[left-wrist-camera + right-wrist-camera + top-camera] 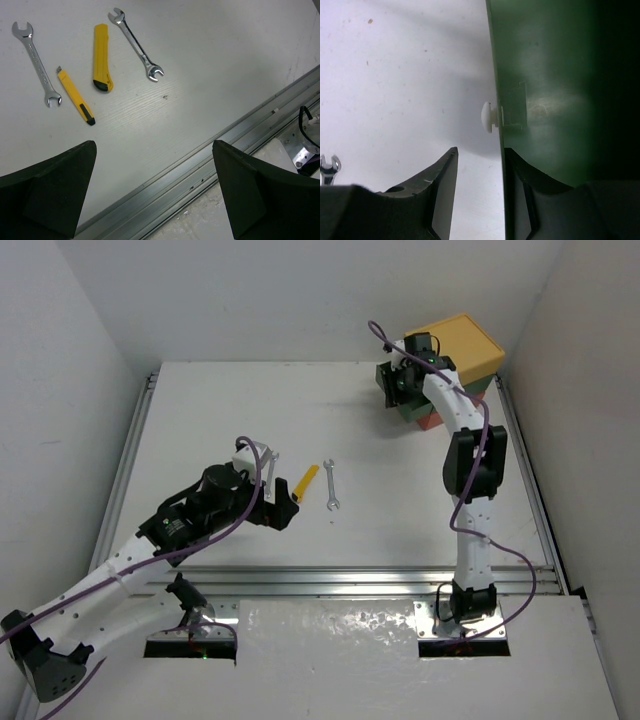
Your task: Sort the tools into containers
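Observation:
The containers are a stack of yellow, green and red-orange drawers at the far right. My right gripper straddles the green drawer's front wall just below its white knob. One finger is inside the drawer, the other stands outside with a gap to the wall. My left gripper hangs wide open and holds nothing, near the tools: two silver wrenches, a flat yellow cutter and a thin yellow-black tool.
An aluminium rail runs along the table's near edge under my left gripper. White walls close in the table on the left, back and right. A wrench end shows at the left edge of the right wrist view.

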### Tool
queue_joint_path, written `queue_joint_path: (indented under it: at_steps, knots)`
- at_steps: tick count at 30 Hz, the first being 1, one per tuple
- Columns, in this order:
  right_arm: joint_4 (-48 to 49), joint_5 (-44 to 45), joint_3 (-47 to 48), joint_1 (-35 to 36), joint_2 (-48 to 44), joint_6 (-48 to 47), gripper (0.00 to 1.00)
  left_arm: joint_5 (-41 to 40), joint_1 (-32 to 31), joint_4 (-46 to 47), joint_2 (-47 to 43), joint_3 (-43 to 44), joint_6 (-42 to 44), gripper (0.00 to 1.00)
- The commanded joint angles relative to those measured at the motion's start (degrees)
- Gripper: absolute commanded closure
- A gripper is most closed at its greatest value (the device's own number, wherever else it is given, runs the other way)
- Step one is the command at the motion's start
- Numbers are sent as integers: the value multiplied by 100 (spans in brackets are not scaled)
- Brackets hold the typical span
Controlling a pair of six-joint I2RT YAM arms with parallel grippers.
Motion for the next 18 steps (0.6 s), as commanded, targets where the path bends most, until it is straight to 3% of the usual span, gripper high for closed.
queue_joint_path:
  at_steps: [1,4,10,13,16,18]
  knots:
    - [-172,-398,170,-41,-305,-208,55,-40,-62,206,-27,-21,-6,0]
    - [12,-414,-49,-41,-577,-164,51,-48,-62,206,-10,-21,-6,0]
    - [284,-564,-67,29,-1227,495,12,-171,-53,179,-1,-13,-32,0]
    - [249,-293,117,231,-1553,609,1,-390,-53,118,-9,23,-102,0]
    - [214,181,74,539,-1895,697,1,-732,-62,39,-53,49,-198,0]
    - [345,498,-460,872,-2307,1118,1,-1075,-44,-40,-80,110,-295,0]
